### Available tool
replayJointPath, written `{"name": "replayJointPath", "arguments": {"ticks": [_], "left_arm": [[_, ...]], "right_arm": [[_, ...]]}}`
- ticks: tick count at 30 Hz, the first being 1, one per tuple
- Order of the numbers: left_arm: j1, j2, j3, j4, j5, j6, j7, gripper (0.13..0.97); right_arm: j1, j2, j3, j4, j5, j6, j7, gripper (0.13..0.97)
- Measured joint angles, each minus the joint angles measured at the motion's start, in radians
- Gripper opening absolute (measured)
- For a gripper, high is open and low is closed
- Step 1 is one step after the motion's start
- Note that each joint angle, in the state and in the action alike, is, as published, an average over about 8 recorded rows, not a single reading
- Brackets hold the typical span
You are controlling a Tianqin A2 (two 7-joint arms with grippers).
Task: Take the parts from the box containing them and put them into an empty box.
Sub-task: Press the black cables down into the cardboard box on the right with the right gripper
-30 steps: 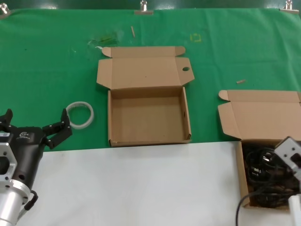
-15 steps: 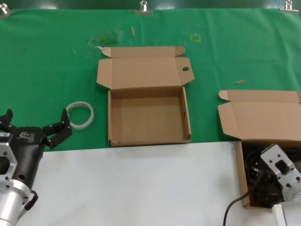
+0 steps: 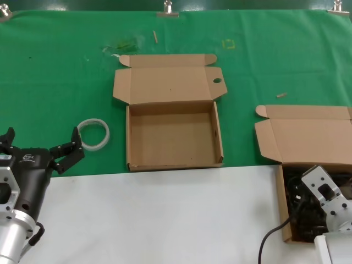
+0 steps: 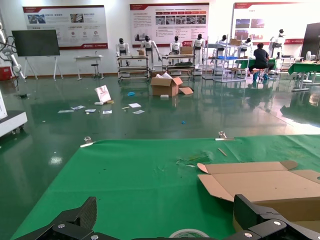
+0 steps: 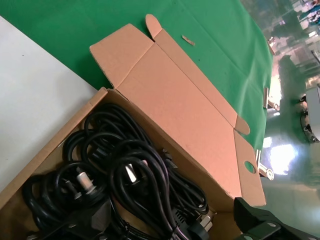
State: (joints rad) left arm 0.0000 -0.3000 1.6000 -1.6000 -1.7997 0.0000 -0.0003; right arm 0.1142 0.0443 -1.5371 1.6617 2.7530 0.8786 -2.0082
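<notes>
Two end effectors noted: our right end effector [image 3: 322, 192], jaw state indiscernible, over the cable box [image 3: 284, 212]; left end effector [image 3: 41, 146] spread, idle.

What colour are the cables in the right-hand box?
Black, clearest in the right wrist view: cables coiled in the box.

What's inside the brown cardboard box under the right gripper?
The brown cardboard box holds tangled black power cables with moulded plugs. The right gripper hangs over them in the head view, covering part; the box floor is hidden.

Right gripper [image 3: 308, 206] jaws hidden among cables [image 5: 125, 185]
</notes>
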Motion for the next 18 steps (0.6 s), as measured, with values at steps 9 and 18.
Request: {"name": "replayJointPath", "arguments": {"ticks": [9, 18], "left_arm": [[0.0, 0.0, 0.0, 0.0, 0.0, 0.0, 0.0, 0.966], [0.0, 0.0, 0.0, 0.0, 0.0, 0.0, 0.0, 0.966]], "right_arm": [[-0.017, 0.0, 0.013, 0.027, 0.0, 0.014, 0.011, 0.779], [-0.042, 0.0, 0.036, 0.038, 0.0, 0.012, 0.02, 0.594]]}}
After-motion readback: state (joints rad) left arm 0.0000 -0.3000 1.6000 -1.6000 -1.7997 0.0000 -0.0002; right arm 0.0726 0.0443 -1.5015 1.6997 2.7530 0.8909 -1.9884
